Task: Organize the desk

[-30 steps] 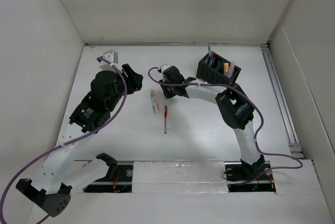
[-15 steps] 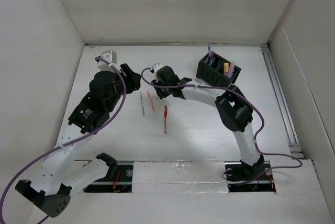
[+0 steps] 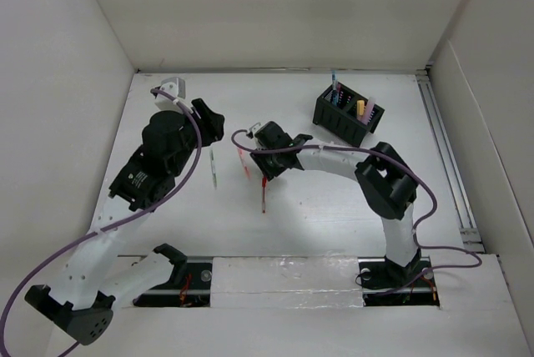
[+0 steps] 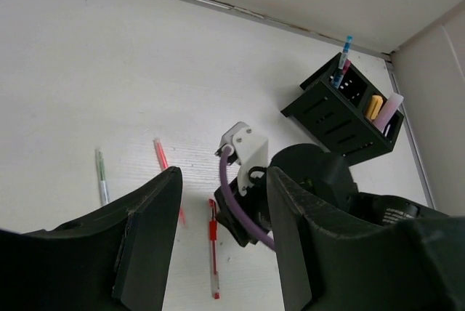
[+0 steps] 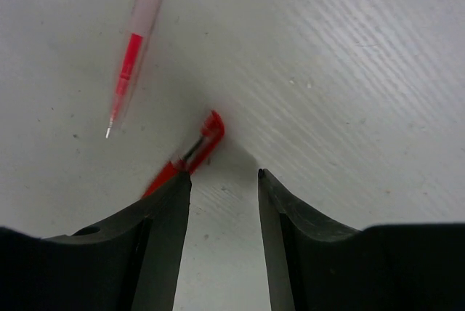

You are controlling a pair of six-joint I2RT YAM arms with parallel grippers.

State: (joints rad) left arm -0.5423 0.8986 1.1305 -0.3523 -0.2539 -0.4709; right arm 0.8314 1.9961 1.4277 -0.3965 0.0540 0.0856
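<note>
The white desk (image 3: 334, 207) carries three loose pens. A green pen (image 3: 214, 170) lies left of centre, a thin pink-red pen (image 3: 244, 164) beside it, and a red pen (image 3: 264, 195) nearer the front. My right gripper (image 3: 266, 168) is open and low over the far end of the red pen (image 5: 197, 147), which lies against its left finger (image 5: 156, 238); nothing is between the jaws (image 5: 224, 176). My left gripper (image 3: 210, 120) is open and empty (image 4: 221, 180), raised at the far left. In its view the green pen (image 4: 102, 177) lies furthest left.
A black compartmented pen holder (image 3: 347, 114) with several pens stands at the back right. White walls close in the desk on three sides. A rail strip (image 3: 284, 274) runs along the back edge. A metal rail (image 3: 446, 161) lines the right side.
The green pen has moved left, away from the pink-red pen. My right gripper has come toward the front, over the red pen's far end. The left arm has barely moved.
</note>
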